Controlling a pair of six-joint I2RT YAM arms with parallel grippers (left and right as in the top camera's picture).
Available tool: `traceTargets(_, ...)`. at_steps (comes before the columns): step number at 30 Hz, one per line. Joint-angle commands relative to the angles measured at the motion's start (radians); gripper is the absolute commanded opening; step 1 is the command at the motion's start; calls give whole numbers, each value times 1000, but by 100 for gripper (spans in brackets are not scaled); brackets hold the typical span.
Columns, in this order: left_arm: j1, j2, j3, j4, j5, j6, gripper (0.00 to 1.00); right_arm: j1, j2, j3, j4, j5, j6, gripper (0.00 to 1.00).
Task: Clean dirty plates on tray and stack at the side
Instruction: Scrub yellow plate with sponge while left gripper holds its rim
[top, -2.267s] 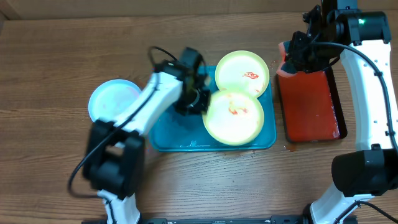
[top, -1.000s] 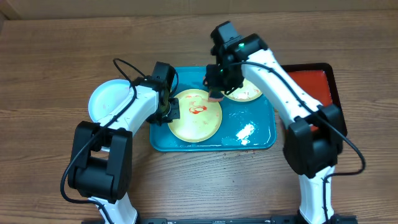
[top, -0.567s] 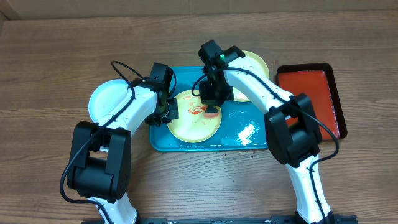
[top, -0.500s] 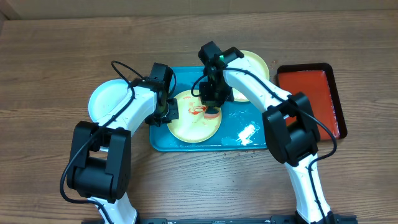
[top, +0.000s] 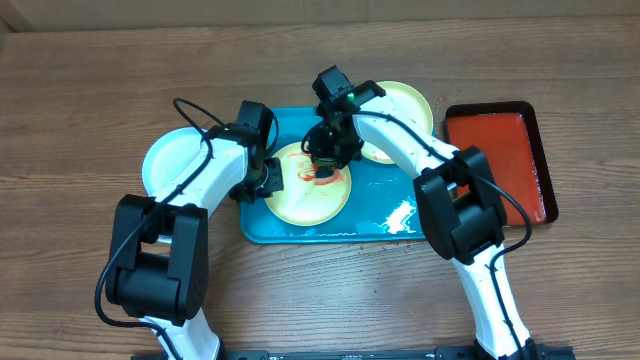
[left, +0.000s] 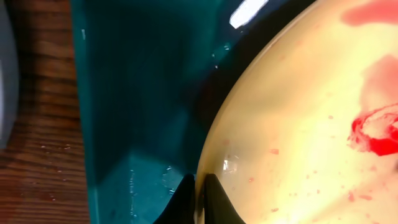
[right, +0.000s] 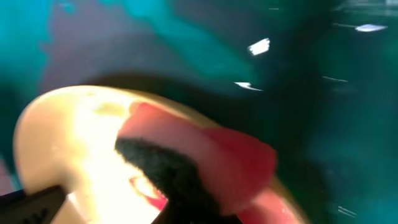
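Observation:
A pale yellow-green plate (top: 300, 200) smeared with red sauce (left: 373, 130) lies in the left half of the turquoise tray (top: 415, 228). My left gripper (top: 268, 178) is shut on this plate's left rim, as the left wrist view (left: 199, 193) shows. My right gripper (top: 330, 160) is shut on a pink sponge with a dark underside (right: 199, 158) and presses it on the plate over the sauce. A second yellow-green plate (top: 405, 105) lies at the tray's back right corner. A pale blue-white plate (top: 168, 162) sits on the table to the left of the tray.
A smaller red tray with a dark rim (top: 500, 150) stands to the right of the turquoise tray. A white wet patch (top: 400, 212) lies on the turquoise tray's right half. Wooden table surrounds everything.
My right arm came over from the red tray with the sponge and moved left onto the sauce. The plate slid to the tray's left side, where my left gripper holds its rim.

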Motion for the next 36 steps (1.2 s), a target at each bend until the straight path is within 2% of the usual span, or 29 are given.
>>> traceTargets(1,-3,14,-22,0,3,-2,4,80,86,-13,0,-130,-72,4)
traceTargets(6,-3,14,-22,-2,4,-2,4,122,85,-2,-79,-194,-180,4)
traceTargets(12,0,14,-22,-2,4,-2,4,93,83,24,-235,-188,-256,4)
traceTargets(16,0,14,-22,-5,4,-2,4,47,71,42,-303,-88,-250,4)
traceTargets(22,0,14,-22,-5,4,-2,4,-27,21,44,-332,248,-74,4)
traceTargets(25,0,14,-22,-5,4,-2,4,-43,5,44,-315,390,-16,4)
traceTargets(27,0,14,-22,-5,4,-2,4,-43,4,43,-286,396,-16,4)
traceTargets(32,0,14,-22,-4,4,-2,4,-36,5,33,-108,223,-90,4)
traceTargets(36,0,14,-22,-5,4,-2,4,-14,20,26,2,129,-92,4)
